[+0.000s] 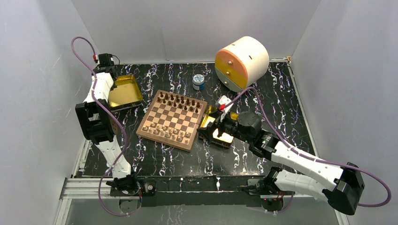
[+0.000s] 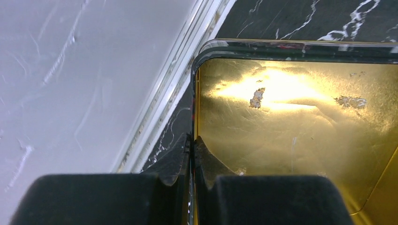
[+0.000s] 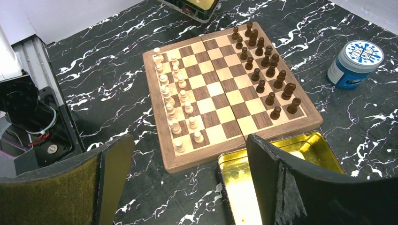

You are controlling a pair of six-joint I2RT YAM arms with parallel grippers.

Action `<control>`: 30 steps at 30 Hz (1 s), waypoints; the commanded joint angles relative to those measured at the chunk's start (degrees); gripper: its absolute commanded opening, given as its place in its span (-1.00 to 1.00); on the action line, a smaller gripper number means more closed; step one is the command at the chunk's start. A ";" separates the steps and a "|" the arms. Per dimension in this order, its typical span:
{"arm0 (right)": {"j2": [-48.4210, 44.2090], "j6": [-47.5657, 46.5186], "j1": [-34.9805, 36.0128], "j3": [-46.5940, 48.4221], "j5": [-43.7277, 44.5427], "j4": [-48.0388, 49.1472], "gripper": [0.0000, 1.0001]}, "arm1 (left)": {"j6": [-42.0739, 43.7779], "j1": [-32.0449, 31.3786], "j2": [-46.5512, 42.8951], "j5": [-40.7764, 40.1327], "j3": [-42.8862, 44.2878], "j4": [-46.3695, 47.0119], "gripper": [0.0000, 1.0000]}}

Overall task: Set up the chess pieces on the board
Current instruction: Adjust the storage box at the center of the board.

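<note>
left gripper (image 2: 192, 138) has its two black fingers pressed together, no gap between the tips; the left rim of a gold tray (image 2: 291, 131) runs straight down into the seam between them, and whether that thin rim is pinched there i cannot tell; the tray's foil-like floor is scuffed in two spots and glares under the light; it lies at the far left of the black marble-pattern table (image 1: 155, 159), hard by the white wall.

right gripper (image 3: 187, 187) stands wide apart with nothing between the jaws; it hangs above a second gold tray (image 3: 305, 146) that lies just beside the board's right edge.

the board (image 3: 206, 157) lies flat at mid-table between the two trays, turned at a slant; light and dark brown checks inside a plain wooden rim.

pale tan pieces (image 3: 176, 103) stand upright in two rows along the side nearer the arms; dark brown pieces (image 3: 267, 65) stand upright in two rows along the far side; the squares between are bare.

beyond the board is a blue jar (image 3: 354, 63) with a white printed lid; further right, a round cream and orange drawer box (image 1: 241, 63).
</note>
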 commanded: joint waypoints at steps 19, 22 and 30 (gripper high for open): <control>-2.53 -2.01 0.10 -0.76 3.19 3.21 0.97 | 29.92 -0.09 0.81 21.88 -1.13 11.15 -1.00; -2.02 -2.42 0.10 -0.01 3.34 2.90 0.97 | 33.26 -1.24 1.69 25.63 -2.27 13.68 -1.00; -0.72 -2.32 0.12 0.42 3.38 3.13 0.97 | 34.50 -3.90 6.65 30.95 0.18 16.33 -1.00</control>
